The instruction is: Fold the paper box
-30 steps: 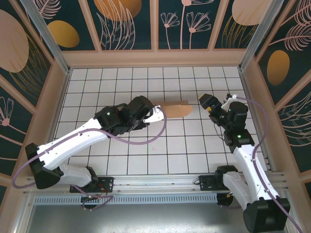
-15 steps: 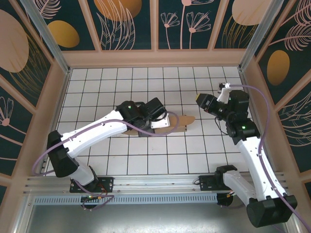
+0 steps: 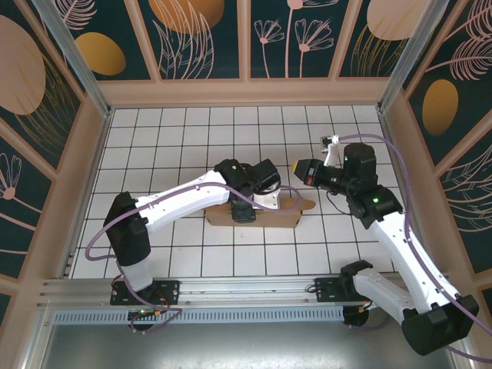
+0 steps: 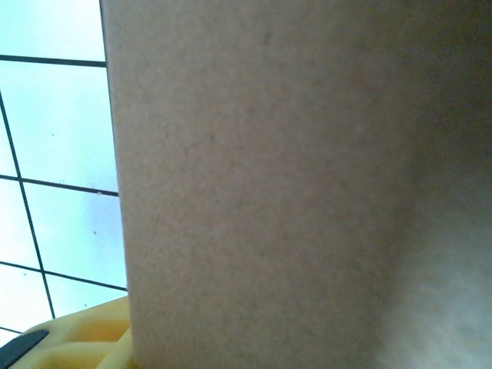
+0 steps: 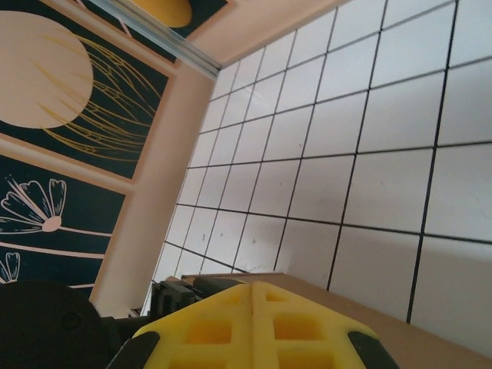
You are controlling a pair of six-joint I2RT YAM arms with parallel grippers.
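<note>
The paper box (image 3: pixel 254 216) is a brown cardboard piece lying across the middle tiles, with a rounded tab at its right end. My left gripper (image 3: pixel 258 183) reaches over its far edge. In the left wrist view the cardboard (image 4: pixel 292 184) covers the jaws, and one yellow pad (image 4: pixel 84 338) presses against its left edge, so the gripper looks shut on a box wall. My right gripper (image 3: pixel 301 169) hovers just beyond the box's right end. Its yellow pads (image 5: pixel 223 330) meet with nothing between them at the tips (image 5: pixel 252 286), above the brown box edge (image 5: pixel 407 332).
White tiled floor (image 3: pixel 184 138) is walled by tan panels (image 3: pixel 246 91) at the back and both sides. The left arm (image 3: pixel 169 204) stretches diagonally from the near left. The right arm (image 3: pixel 400 231) rises along the right side. Purple cables loop off both arms.
The left arm swung to the right and brought the box nearer to the front. The right gripper closed and moved left toward the box's right end.
</note>
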